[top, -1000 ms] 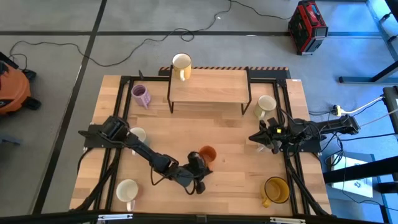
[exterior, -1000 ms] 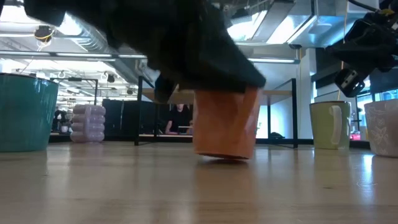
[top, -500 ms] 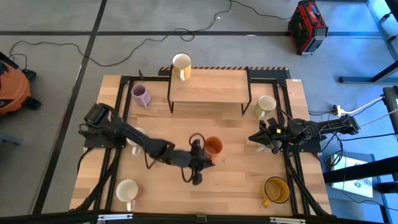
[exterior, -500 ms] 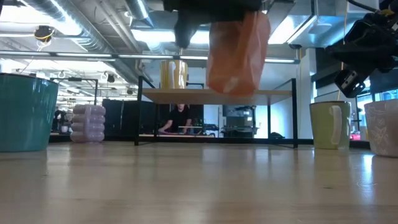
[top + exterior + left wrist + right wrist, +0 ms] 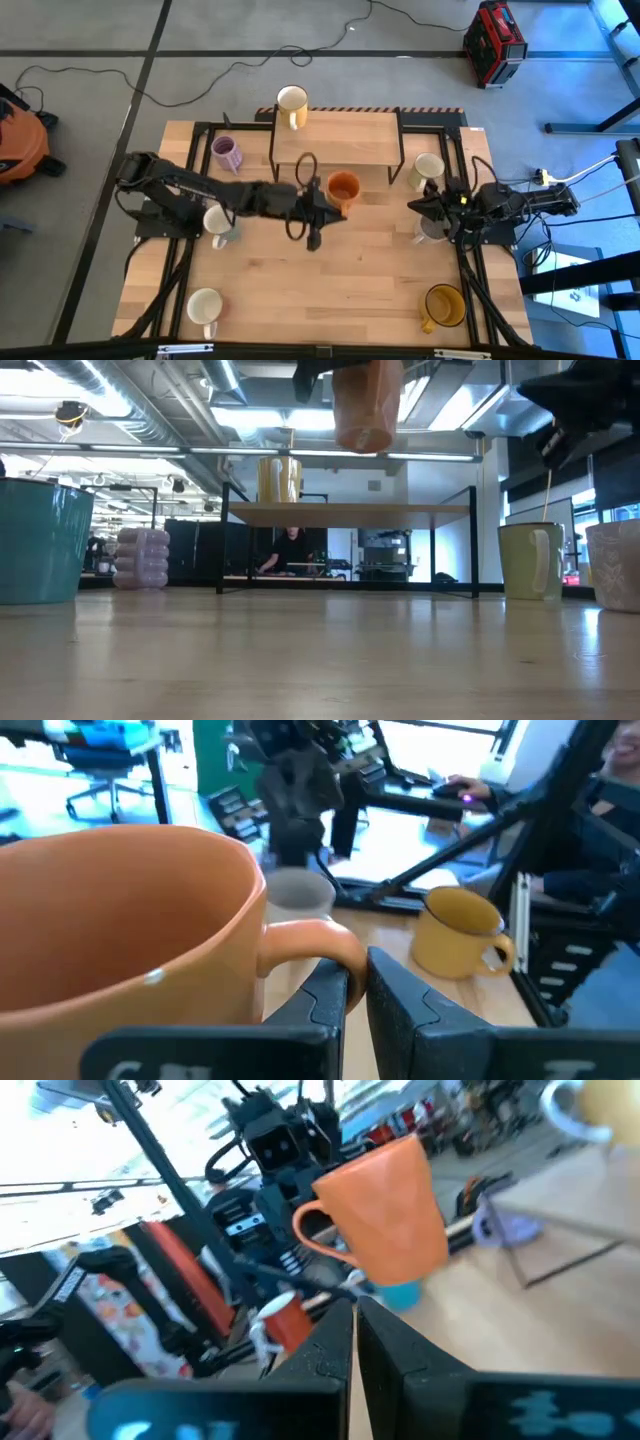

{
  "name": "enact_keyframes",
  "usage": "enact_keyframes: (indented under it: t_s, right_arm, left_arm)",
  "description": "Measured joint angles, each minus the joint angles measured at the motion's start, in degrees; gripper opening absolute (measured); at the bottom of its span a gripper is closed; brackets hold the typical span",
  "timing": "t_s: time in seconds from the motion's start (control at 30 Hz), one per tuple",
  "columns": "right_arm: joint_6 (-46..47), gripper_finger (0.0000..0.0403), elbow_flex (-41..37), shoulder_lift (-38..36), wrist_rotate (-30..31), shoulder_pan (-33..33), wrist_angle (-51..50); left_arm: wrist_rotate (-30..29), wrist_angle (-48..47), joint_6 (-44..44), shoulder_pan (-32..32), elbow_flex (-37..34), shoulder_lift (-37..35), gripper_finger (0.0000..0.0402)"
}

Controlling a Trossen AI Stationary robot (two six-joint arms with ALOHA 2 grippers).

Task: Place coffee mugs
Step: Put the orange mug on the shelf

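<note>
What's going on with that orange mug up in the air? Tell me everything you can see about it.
The orange mug is a small, glossy, ceramic-looking cup with one loop handle, and looks empty inside. The left gripper is shut on its handle and holds it clear above the wooden table, roughly upright with a slight tilt. From above it hangs just in front of the small raised wooden shelf. Nothing else touches it.

Glossy ceramic orange mug [image 5: 343, 187]; matt wooden table [image 5: 330, 290].

Eight coffee mugs [image 5: 343, 187], one wooden shelf [image 5: 335, 140].
</note>
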Motion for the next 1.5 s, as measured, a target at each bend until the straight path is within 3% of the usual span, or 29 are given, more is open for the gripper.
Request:
enact_keyframes:
  t_s: [0.23,0.5,0.77,1.17,1.5]
  right_arm:
    - [-0.6,0.001,3.1,7.0,2.3,0.0,0.0]
    - [-1.6,0.001,3.7,18.2,1.1,0.0,-0.1]
    - [-3.4,0.001,3.7,26.0,-1.6,0.0,0.1]
    - [-4.6,0.001,3.7,30.2,-5.3,0.0,0.0]
    - [-4.6,0.001,3.7,30.8,-5.4,0.0,0.0]
  left_arm:
    - [6.8,0.1,0.8,6.2,0.0,0.3,0.0017]
    - [7.4,0.4,2.1,2.3,0.1,8.7,0.0017]
    - [4.9,9.0,-0.9,-0.6,0.1,19.5,0.0017]
    - [2.1,21.5,-3.9,-1.8,0.0,28.9,0.0017]
    - [0.4,17.7,-2.4,-2.2,0.1,28.9,0.0024]
